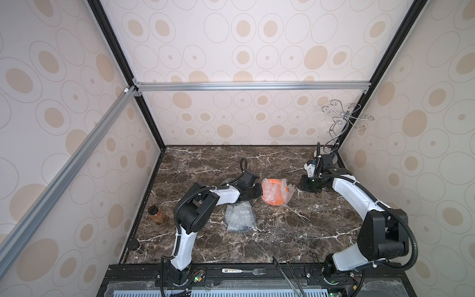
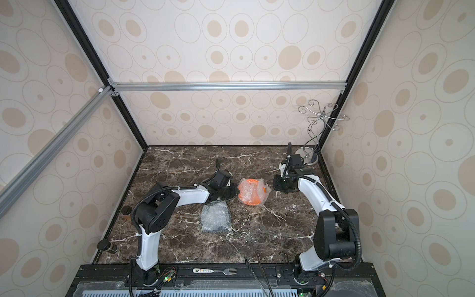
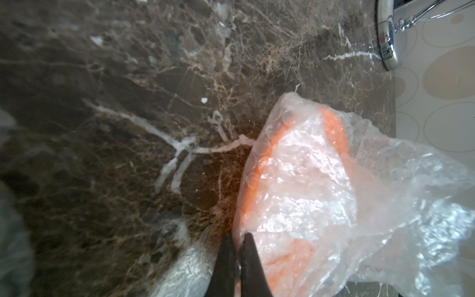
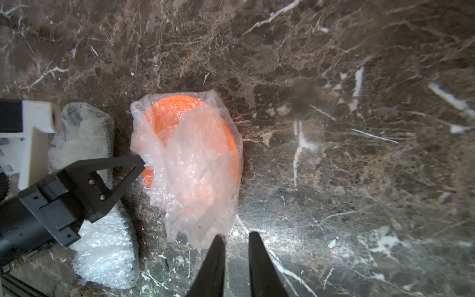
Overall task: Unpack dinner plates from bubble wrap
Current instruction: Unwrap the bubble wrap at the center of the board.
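Left gripper [image 3: 237, 237] is pinching bubble wrap [image 4: 200, 185] at the orange plate [image 4: 172, 110] rim. Right gripper [image 4: 236, 235], narrowly parted and empty, is hovering just opposite, at the wrap's loose flap.

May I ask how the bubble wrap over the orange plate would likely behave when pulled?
The bubble wrap looks crumpled and loosely draped, so probably floppy and light. Lying loose over the orange plate, it may slide off, or drag the plate along.
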Tool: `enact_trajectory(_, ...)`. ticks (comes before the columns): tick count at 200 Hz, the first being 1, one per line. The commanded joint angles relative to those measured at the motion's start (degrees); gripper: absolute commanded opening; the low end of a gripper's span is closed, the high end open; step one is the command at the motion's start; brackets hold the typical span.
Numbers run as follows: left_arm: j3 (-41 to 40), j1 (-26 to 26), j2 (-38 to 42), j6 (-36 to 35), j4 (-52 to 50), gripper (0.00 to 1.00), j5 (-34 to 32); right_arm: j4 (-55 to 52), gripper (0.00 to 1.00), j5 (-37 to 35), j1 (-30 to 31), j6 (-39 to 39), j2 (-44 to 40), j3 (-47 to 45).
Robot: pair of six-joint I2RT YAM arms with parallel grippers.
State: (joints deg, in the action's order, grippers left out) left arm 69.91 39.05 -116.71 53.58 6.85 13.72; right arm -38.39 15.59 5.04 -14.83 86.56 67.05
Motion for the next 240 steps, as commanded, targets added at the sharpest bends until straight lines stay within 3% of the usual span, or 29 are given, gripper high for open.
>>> enact_trajectory(1,-0.56,-0.47,2.10,1.00,-0.12,0.00,-1.17,-4.89,0.40,-3.69,1.82,1.47,-2.46,4.11)
enact_trajectory(38,-0.21,-0.50,2.19,1.17,0.09,0.00,-1.43,-6.93,0.46,-4.79,8.43,0.54,-0.48,8.70)
enact_trajectory(73,-0.56,-0.51,2.17,1.63,0.62,0.00,-1.37,-5.65,0.44,-4.64,16.41,-1.30,4.93,11.07)
enact_trajectory(104,-0.82,-0.51,2.18,1.58,0.75,0.00,-1.27,-3.59,0.40,-3.06,19.67,-2.72,9.22,11.52)
enact_trajectory(169,-1.53,-0.46,2.53,1.79,1.32,0.00,-1.04,-0.05,0.39,-0.62,19.84,-3.63,14.27,8.79)
enact_trajectory(240,-1.90,-0.55,2.97,1.53,1.24,0.00,-0.89,2.15,0.39,1.17,15.17,-3.28,15.46,6.02)
